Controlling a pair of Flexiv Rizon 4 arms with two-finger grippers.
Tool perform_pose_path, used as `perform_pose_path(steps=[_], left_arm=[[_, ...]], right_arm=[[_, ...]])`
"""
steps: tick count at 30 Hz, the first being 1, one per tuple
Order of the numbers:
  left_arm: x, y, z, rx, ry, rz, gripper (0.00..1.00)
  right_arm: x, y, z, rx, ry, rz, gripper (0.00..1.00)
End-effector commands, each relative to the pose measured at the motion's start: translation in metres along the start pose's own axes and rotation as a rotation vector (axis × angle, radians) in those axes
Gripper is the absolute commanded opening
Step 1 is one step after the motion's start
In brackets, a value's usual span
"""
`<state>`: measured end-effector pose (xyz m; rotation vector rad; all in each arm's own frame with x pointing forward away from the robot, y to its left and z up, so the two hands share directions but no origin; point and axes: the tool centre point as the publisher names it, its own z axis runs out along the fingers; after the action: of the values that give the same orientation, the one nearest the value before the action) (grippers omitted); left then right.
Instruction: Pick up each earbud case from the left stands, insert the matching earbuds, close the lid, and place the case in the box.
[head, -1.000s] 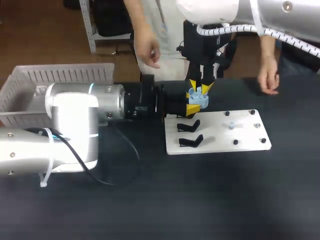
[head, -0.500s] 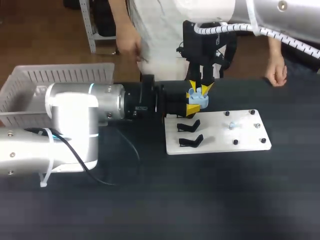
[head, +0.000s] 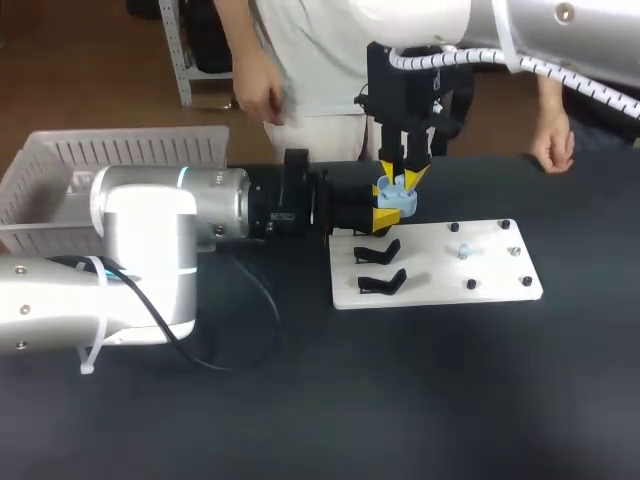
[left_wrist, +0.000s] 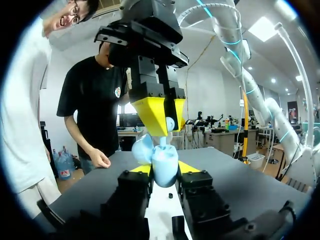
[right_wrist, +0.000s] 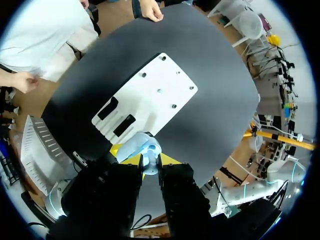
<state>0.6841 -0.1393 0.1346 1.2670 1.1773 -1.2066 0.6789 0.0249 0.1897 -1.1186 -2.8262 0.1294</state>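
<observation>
Neither arm has moved: my left fingers (left_wrist: 165, 170) stay clamped on the open case (left_wrist: 163, 156), and my right fingers (head: 404, 177) pinch an earbud (left_wrist: 170, 123) just above it, apparently not yet seated.

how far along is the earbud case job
Done: no case shows in the visible part of the box. In hand: the left gripper holds the open light blue earbud case; the right gripper holds an earbud at it. Left: the loose earbud on the white board, closing the lid, boxing.
</observation>
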Motion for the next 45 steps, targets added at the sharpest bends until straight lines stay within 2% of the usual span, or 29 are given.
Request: perform_pose_path(steps=[1, 45], left_arm=[[0.001, 0.000, 0.000, -0.003, -0.003, 0.003, 0.00], [0.001, 0.000, 0.000, -0.003, -0.003, 0.003, 0.00]], right_arm=[[0.000, -0.001, 0.000, 0.001, -0.002, 0.002, 0.00], [-0.001, -0.004, 0.012, 0.014, -0.001, 0.001, 0.00]])
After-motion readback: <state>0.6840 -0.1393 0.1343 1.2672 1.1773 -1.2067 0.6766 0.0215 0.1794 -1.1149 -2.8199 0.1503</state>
